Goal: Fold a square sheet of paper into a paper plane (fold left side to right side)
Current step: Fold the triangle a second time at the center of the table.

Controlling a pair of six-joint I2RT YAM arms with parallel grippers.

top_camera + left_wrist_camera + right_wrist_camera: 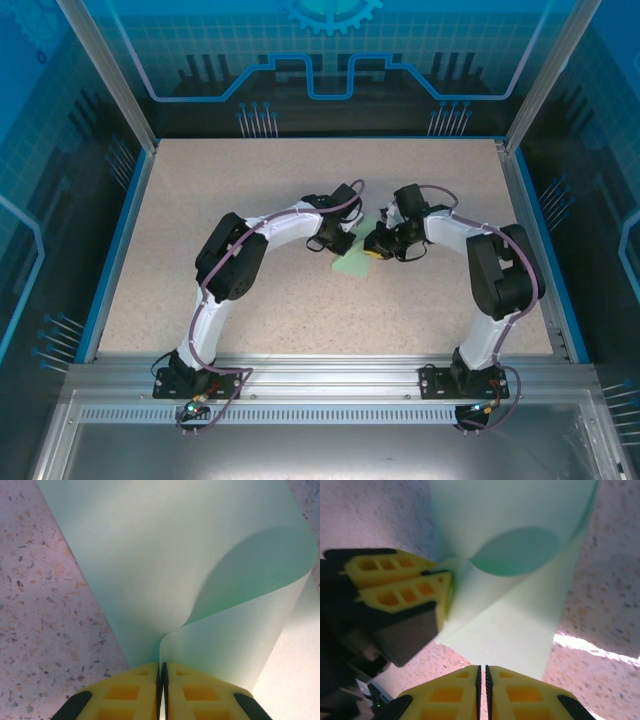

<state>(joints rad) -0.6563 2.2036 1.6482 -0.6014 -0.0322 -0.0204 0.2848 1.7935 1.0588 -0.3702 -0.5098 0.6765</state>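
Speckled beige worktop [250, 180] inside a blue-panelled enclosure is seen from the top external view. The square sheet of paper [352, 264] lies near its middle, directly beneath and between the two end effectors. The left end effector [343, 238] and the right end effector [378, 247] are brought close together over the sheet.

From the left wrist view, the left end effector [161, 672] is seen closed to a narrow slit, with an edge of the mint-green sheet pinched at its tips. Ahead of the tips the paper is curled over itself in a soft, uncreased loop, and the flat part is spread beyond it.

From the right wrist view, the right end effector [481, 672] is likewise closed narrow, and the sheet's near edge lies just ahead of its empty tips. The left end effector is seen up and to the left of these tips, gripping the rolled-over flap.

The step in hand is judged to be the first fold, with one side being carried across to the other. For the next move, the carried edge must be aligned with the opposite edge, laid flat, and the loop pressed into a crease.
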